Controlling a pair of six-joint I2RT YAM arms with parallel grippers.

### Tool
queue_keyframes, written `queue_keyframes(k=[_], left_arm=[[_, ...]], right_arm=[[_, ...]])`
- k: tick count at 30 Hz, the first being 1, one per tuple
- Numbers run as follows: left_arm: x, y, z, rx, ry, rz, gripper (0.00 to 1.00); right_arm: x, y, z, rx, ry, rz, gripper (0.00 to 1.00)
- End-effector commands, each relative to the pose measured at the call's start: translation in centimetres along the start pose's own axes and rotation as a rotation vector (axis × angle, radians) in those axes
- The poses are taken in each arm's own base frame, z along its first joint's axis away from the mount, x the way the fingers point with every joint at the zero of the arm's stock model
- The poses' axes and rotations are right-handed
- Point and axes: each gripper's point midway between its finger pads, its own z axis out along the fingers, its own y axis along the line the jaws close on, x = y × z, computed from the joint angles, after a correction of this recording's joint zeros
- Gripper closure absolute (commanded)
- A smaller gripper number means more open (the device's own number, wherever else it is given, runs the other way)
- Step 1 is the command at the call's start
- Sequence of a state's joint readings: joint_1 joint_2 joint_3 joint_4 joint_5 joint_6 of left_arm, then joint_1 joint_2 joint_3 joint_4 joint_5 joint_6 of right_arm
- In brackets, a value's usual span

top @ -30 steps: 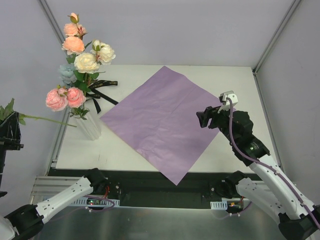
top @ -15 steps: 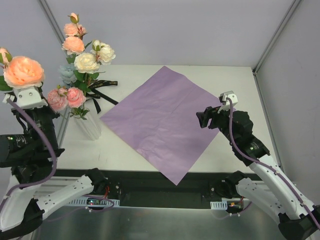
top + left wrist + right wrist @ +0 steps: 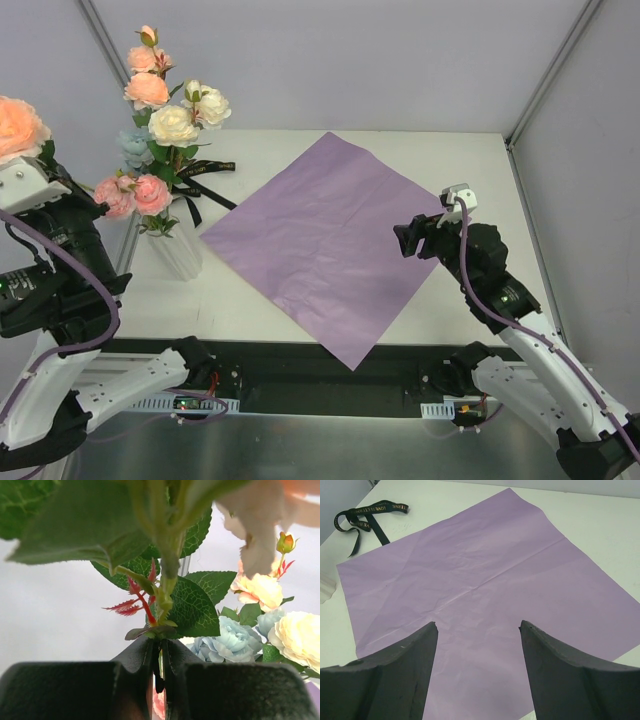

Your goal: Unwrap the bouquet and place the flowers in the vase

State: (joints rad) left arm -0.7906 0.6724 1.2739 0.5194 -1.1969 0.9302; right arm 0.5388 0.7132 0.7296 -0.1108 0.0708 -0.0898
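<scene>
The white ribbed vase (image 3: 182, 252) stands at the table's left with several flowers (image 3: 172, 125) in it: peach, cream, pale blue and pink roses. My left gripper (image 3: 161, 647) is shut on the green stem (image 3: 167, 575) of one more peach rose (image 3: 18, 125), held high and to the left of the vase. Behind that stem, the left wrist view shows the vase's blue rose (image 3: 232, 635) and cream rose (image 3: 297, 637). The bouquet's purple paper (image 3: 320, 240) lies flat and unfolded. My right gripper (image 3: 478, 625) hangs open above the paper's right corner, holding nothing.
A loose black ribbon (image 3: 205, 175) lies on the table behind the vase, and also shows as the ribbon (image 3: 362, 520) at the far left in the right wrist view. Enclosure walls and frame posts (image 3: 545, 85) ring the white table (image 3: 470, 160).
My left arm has swung up into view at the left with the peach rose, then shifted it a little left. The right arm, paper and vase have not moved.
</scene>
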Motion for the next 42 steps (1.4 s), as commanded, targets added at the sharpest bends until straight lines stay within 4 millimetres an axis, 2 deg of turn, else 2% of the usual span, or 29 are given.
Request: queue_keyframes(k=[1,5,15,30,34,39,42], left_arm=[[-0.2,1.6,-0.3,-0.045,-0.007,-0.151,1.00],[1.0,1.8,-0.8,-0.043,0.001,-0.166,1.00],[4.1,0.6,-1.5,-0.016,0.031,-0.128,1.00],[5.5,-1.4,-1.4,0.032,0.035,-0.018,1.00],[4.7,-1.3,-1.5,0.074,0.011,-0.008,1.00],[6.1,-1.4,-2.0,0.112,0.041,0.005,1.00],[6.5,-1.0,-2.2,0.096,0.039,-0.053,1.00]], right_arm=[[-1.0,0.0,-0.3,-0.002,-0.041,0.011,0.30],[-1.0,0.1,-0.3,-0.005,-0.040,0.011,0.30],[-0.8,0.0,0.0,-0.003,-0.031,0.015,0.30],[-0.4,0.0,0.6,-0.005,-0.017,0.020,0.30],[-0.3,0.1,0.7,-0.007,-0.013,0.021,0.30],[-0.1,0.2,1.0,-0.015,-0.002,0.026,0.30],[0.0,0.3,1.0,-0.016,-0.001,0.027,0.30]])
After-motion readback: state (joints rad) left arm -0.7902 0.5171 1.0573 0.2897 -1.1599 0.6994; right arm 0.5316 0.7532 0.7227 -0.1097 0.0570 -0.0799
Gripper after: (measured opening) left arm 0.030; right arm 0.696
